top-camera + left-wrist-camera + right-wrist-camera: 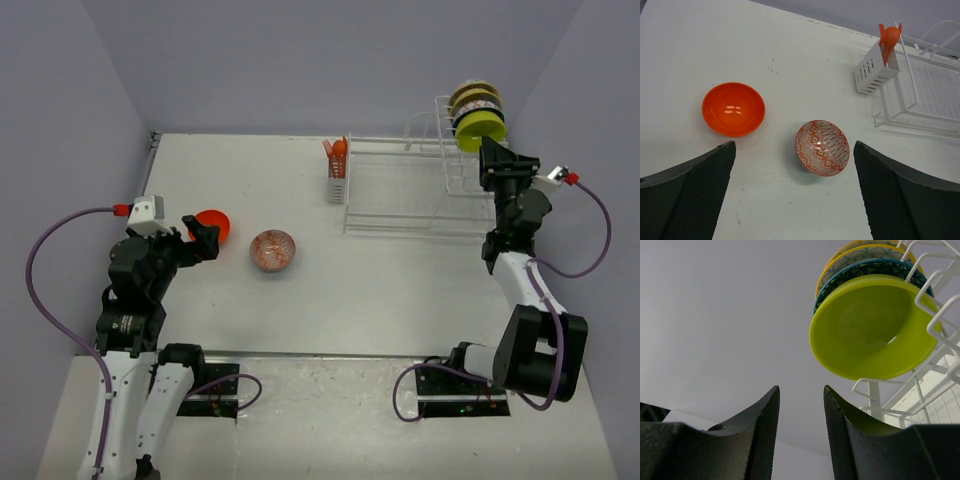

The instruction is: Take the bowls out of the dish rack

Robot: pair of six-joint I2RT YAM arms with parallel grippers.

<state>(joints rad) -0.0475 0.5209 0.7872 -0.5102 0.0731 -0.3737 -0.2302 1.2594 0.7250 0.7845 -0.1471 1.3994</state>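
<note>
Two bowls stand on the table: a plain orange bowl (212,226) (733,108) and an orange-red patterned bowl (273,250) (822,148). My left gripper (204,240) (795,200) hovers over the table near them, wide open and empty. The white wire dish rack (400,215) (920,95) stands at the back right. In its tall slotted part, on edge, are a lime-green bowl (480,130) (872,327), a blue patterned bowl (865,267) and two yellowish bowls (855,252) behind. My right gripper (497,155) (801,395) is just in front of the lime-green bowl, slightly open and empty.
A small white cutlery basket (336,186) (874,72) with orange utensils (337,151) (889,36) hangs on the rack's left end. Grey walls enclose the table on three sides. The rack's low flat section (395,185) holds nothing.
</note>
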